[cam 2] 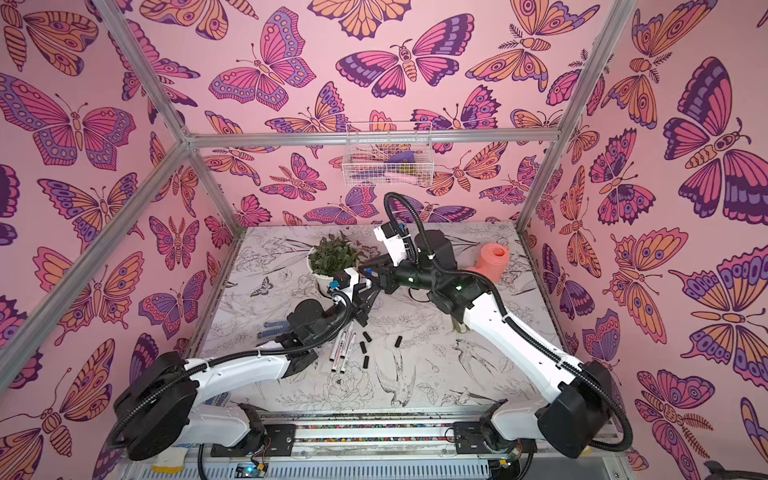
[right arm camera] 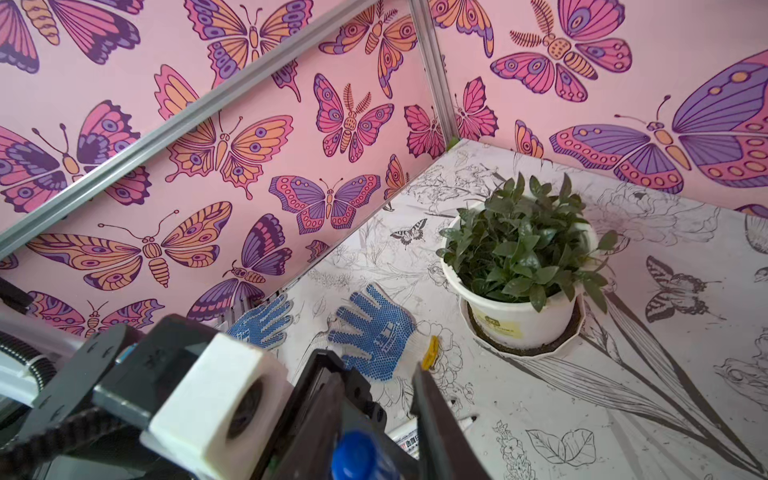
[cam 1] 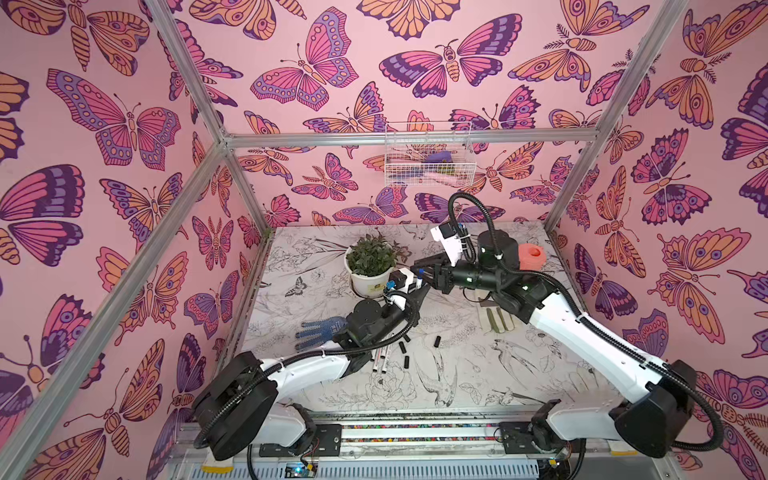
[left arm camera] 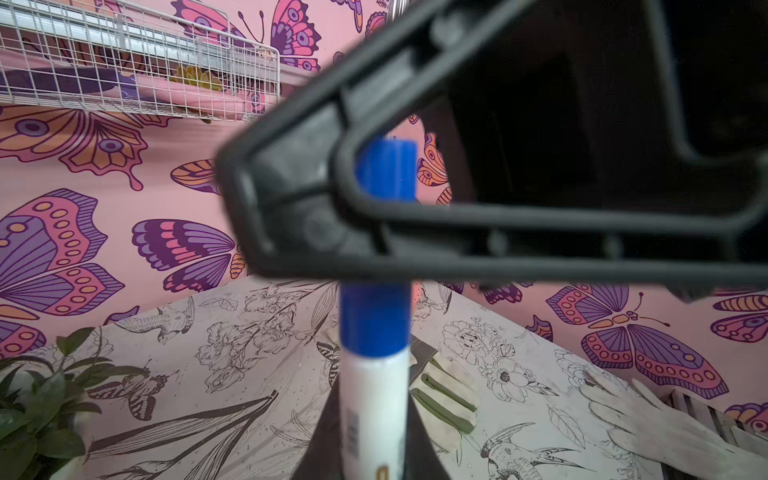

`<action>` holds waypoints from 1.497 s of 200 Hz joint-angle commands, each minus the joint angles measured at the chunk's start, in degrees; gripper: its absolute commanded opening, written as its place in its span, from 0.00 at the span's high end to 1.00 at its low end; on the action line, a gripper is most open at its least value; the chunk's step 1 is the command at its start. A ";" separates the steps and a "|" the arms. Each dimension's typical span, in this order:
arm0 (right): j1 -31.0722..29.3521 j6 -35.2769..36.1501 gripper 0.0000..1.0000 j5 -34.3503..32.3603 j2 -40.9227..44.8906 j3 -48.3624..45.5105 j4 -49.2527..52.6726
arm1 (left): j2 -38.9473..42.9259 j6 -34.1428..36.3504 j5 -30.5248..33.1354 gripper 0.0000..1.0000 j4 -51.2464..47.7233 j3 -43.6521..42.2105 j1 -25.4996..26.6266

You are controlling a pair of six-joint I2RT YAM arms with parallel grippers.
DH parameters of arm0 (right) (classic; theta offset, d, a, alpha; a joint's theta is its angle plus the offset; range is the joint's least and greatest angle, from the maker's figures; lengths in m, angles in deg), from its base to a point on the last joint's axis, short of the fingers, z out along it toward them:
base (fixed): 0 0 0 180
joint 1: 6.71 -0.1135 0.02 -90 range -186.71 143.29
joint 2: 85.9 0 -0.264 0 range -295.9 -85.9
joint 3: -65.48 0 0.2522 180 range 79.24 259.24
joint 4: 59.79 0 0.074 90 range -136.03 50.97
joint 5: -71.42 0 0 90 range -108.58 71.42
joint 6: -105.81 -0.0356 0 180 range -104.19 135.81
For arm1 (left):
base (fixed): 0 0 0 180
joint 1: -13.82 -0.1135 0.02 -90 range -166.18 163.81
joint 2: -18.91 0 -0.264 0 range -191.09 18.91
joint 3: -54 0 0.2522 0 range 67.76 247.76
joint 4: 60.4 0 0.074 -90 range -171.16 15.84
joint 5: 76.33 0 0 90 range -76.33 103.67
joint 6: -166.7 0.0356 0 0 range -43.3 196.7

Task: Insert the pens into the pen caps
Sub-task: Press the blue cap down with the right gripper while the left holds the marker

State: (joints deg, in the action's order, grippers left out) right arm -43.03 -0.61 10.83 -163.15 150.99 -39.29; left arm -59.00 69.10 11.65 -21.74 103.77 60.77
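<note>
Above the counter [cam 1: 478,374], the left tool [left arm camera: 374,415] pinched a pen [left arm camera: 374,399] upright, its blue cap [left arm camera: 376,320] between the fingers of the right tool [right arm camera: 376,374]; clamped or loose, I couldn't tell. A crooked push could tilt the pen or leave the blue cap half-seated.

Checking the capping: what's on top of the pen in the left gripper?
A blue cap sits on the pen; its tip is hidden inside. The right gripper covers part of the cap.

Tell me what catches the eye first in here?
Pink butterfly wallpaper covers the walls. Above the table, beside a potted plant, the left fingers hold up a white pen whose blue cap sits between the right fingers. Loose pens and black caps lie on the table nearby.
</note>
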 commanded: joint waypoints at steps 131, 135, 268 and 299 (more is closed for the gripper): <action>1.62 -8.21 0.96 3.54 -4.35 -3.18 4.94 | 3.67 2.60 0.02 1.00 1.97 4.51 0.41; 2.35 -9.16 0.96 3.97 -4.73 -3.32 4.90 | 3.90 2.75 -0.10 1.00 1.96 4.72 0.41; 8.07 -13.79 1.00 14.95 -15.66 0.37 14.38 | -8.06 -2.95 -10.49 1.00 11.94 20.90 -5.47; 7.22 -11.97 1.00 14.85 -16.51 1.64 17.54 | -9.99 -3.07 -12.12 1.00 12.83 23.30 -7.12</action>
State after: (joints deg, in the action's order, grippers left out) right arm -31.38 -14.36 19.96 -175.81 155.67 -38.39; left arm -71.09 66.06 3.87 -33.89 117.93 54.57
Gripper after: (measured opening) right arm 0.160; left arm 0.155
